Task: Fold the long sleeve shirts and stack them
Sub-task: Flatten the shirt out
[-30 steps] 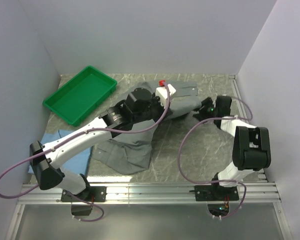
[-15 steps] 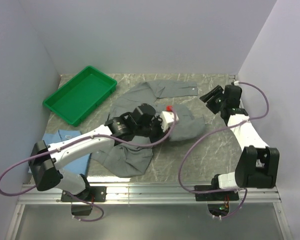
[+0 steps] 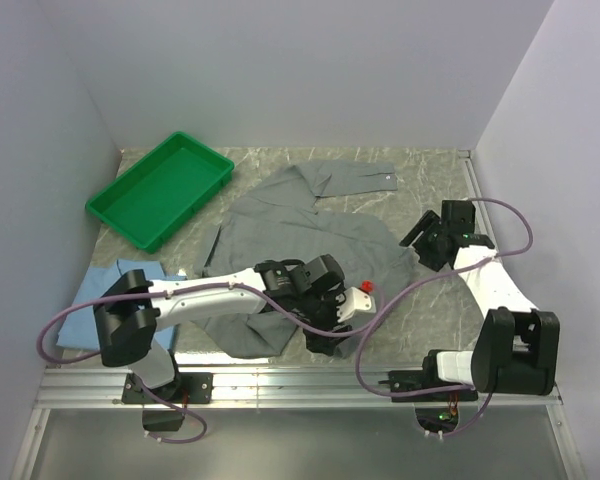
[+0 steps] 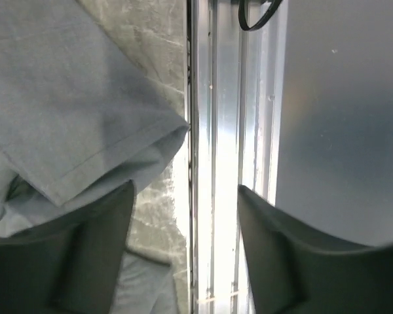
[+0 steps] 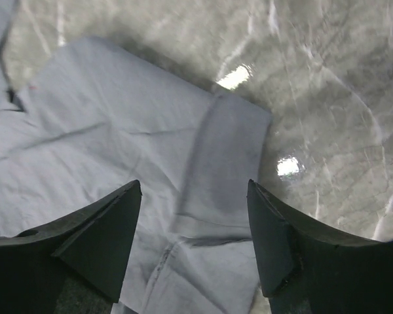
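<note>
Grey cloth covers the middle of the marble table (image 3: 435, 175), where the grey shirt (image 3: 300, 235) lies opened out and creased, its collar toward the left side and one sleeve (image 3: 365, 178) stretched along the far edge toward the right. Your left arm (image 3: 200, 290) reaches low across the shirt's near part. Your left gripper (image 4: 183, 196) hangs at the near hem (image 4: 111, 157), jaws apart with nothing between them. Its wrist camera looks past the fingers (image 4: 92, 242) to the folded hem corner on one side and the aluminium rail (image 4: 226, 131) at the table's near edge on the other. Your right gripper (image 5: 193, 190) sits at the shirt's right edge, jaws likewise spread and empty, above a flat grey flap (image 5: 118, 131) whose corner ends on bare marble. Neither wrist view shows whether the fingertips touch the fabric. The light blue shirt (image 3: 80, 318) lies at the near left corner, partly under your left arm's lower links and beside the grey shirt's near left part. From above you cannot tell whether the two garments touch. The green tray (image 3: 160, 190) stands on the table at the far left.
</note>
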